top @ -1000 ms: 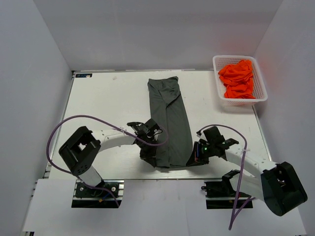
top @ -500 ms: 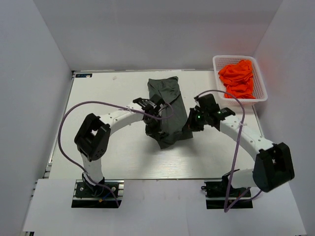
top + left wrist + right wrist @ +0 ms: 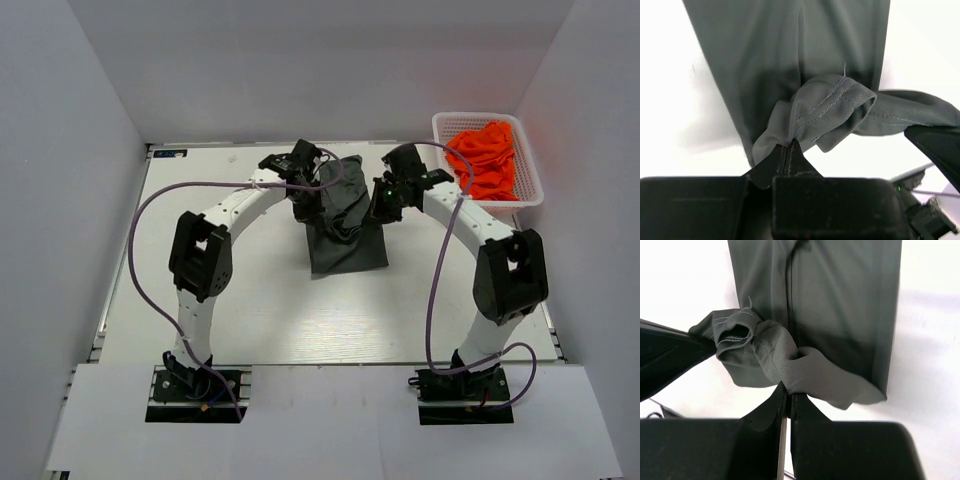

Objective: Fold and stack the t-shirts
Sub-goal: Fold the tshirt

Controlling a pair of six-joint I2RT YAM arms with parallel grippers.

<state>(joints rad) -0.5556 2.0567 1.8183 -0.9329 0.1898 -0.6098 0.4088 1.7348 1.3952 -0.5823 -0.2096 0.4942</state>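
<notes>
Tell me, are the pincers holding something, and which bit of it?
Yes. The left pincer and right pincer each pinch the grey shirt by a bunched bit of its hemmed edge.

A robot test bench in a lab, by the look of it; a bare white table boxed in by plain pale walls on the left, far and right sides; two white-and-black machines, the left arm and the right arm, bolted to metal plates at the near edge; purple cables looping loose from them; a white plastic basket of orange shirts in the far right corner.
</notes>
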